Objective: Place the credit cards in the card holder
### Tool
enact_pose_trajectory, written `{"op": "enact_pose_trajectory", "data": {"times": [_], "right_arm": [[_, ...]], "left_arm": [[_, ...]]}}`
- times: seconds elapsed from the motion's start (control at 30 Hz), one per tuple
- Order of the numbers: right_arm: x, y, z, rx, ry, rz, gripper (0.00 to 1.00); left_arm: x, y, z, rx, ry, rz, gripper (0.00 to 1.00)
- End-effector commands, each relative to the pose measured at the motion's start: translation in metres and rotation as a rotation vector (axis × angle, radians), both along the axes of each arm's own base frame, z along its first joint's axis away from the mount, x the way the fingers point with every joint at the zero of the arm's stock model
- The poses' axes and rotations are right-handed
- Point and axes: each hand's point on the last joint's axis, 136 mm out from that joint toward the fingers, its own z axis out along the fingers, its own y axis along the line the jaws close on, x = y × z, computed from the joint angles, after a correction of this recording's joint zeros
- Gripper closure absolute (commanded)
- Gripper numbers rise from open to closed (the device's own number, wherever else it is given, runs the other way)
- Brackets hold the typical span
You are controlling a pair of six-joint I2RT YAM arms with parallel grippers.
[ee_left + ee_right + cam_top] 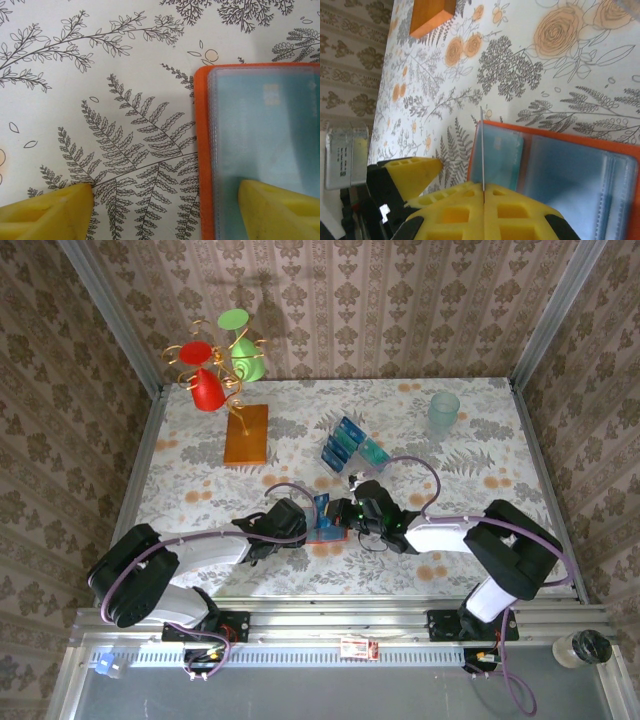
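We see damask wallpaper (pixel 350 300) on 3 walls, beige w/ brown motifs. Alu posts (pixel 110 315) run up both back corners. The table (pixel 500 445) has a white cloth w/ grey ferns & orange flowers. An alu rail (pixel 330 616) runs along its near edge. Light is soft & even, w/ faint shadows on the back wall.

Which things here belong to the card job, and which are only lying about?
For the job:
- card holder
- card in the shut right gripper
- spare cards

Lying about:
- cup stand
- glass
- jar
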Motion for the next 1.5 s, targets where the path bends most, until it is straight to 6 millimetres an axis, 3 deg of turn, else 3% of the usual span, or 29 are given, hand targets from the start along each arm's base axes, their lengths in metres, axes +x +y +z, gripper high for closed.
{"op": "enact_pose_trajectory", "data": {"times": [0.0, 0.77, 1.47], "right_arm": [[0.007, -0.002, -0.003, 0.011, -0.025, -0.055, 1.0], [0.005, -0.005, -0.031, -0.023, 0.032, -0.073, 1.0], [-0.01, -0.003, -0.051, -0.029, 0.097, -0.042, 1.0]], "left_arm": [[-0.006, 0.011, -0.005, 0.037, 0.007, 0.02, 0.23], [-0.007, 0.011, -0.006, 0.04, 0.008, 0.022, 0.23], [-0.011, 0.013, -0.006, 0.044, 0.01, 0.032, 0.23]]}}
